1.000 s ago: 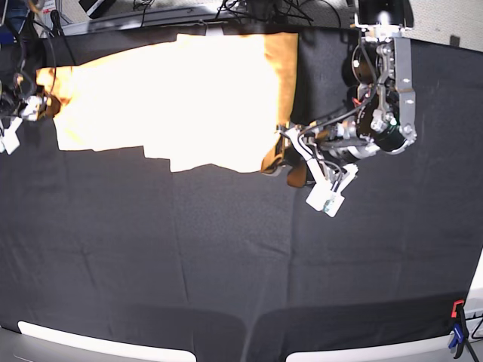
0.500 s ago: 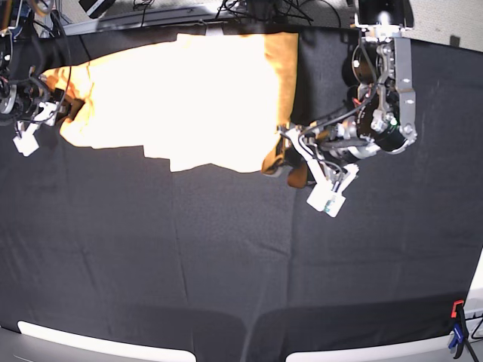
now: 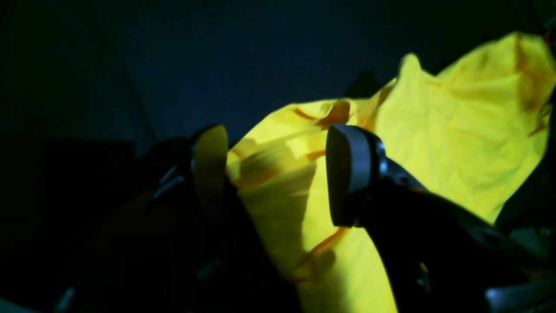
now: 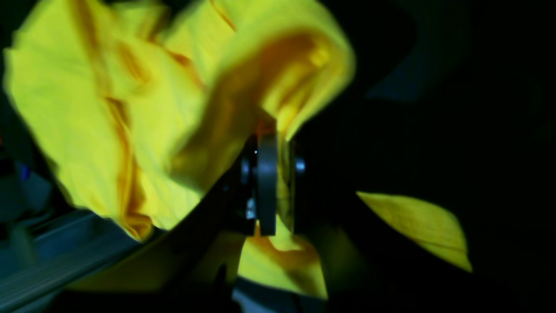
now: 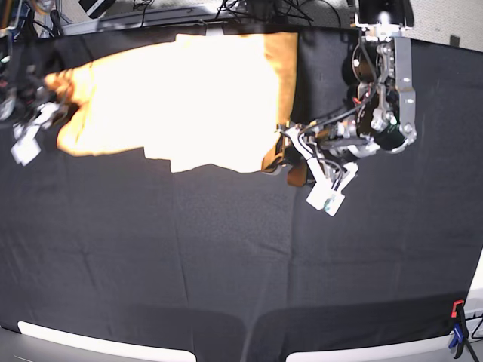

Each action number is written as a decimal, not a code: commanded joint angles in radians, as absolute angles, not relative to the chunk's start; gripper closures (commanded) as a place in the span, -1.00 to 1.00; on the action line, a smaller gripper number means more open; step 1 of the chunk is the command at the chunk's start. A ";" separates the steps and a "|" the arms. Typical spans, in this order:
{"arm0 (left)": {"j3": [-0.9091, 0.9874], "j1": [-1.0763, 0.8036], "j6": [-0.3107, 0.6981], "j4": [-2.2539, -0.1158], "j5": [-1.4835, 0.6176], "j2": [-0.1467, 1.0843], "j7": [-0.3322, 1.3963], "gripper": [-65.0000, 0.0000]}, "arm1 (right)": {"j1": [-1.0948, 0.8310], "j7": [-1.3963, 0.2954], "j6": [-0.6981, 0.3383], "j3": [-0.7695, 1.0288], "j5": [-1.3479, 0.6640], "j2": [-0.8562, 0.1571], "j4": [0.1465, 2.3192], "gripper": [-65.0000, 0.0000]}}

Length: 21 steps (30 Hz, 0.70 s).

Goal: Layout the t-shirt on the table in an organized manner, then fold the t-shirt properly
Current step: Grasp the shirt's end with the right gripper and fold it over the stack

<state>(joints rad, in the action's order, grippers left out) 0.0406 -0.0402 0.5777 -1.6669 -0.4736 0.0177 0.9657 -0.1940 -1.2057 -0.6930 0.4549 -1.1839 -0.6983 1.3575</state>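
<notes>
T-shirt [image 5: 189, 98]: one, on one table [image 5: 226, 256].

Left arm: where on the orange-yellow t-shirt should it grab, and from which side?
Take the bunched fold at the edge of the plain orange-yellow cloth t-shirt nearest the left pincer. That pincer is open with its pads still above the cloth, so probably reach straight in from there. The right pincer is shut on the opposite end, so the shirt could be stretched between them over the black cloth-covered table.

The right tool [image 4: 271, 182] is pinched closed at the far edge, while the left tool [image 3: 278, 174] stands spread wide.
</notes>
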 commanded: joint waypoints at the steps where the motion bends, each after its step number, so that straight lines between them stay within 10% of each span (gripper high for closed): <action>1: 0.041 -0.031 0.584 -1.684 -0.497 0.022 0.938 -0.04 | -0.183 -1.195 -0.698 0.495 -1.205 -0.732 1.401 1.00; 21: 0.046 -0.211 0.584 -1.684 -0.498 0.149 0.855 -0.03 | -0.235 -1.322 -0.698 0.471 -1.253 -0.457 1.989 1.00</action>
